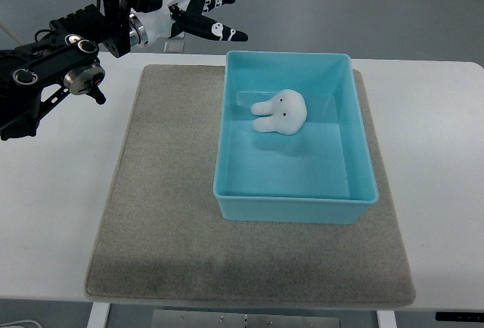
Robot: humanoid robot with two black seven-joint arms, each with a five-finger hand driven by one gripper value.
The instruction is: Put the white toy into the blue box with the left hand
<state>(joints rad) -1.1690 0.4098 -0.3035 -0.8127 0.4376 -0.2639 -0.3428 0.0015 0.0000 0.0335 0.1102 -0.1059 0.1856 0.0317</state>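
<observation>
A white rabbit-shaped toy (280,111) lies on the floor of the blue box (291,208), toward its far left part, ears pointing left. My left hand (212,3) hovers beyond the box's far left corner, above the table's back edge. Its black and white fingers are spread and hold nothing. The arm (60,63) runs in from the left edge. The right arm does not show.
The box stands on a grey mat (159,215) covering the middle of a white table (53,215). Bare mat lies left of the box and in front of it. Grey floor shows past the table's far edge.
</observation>
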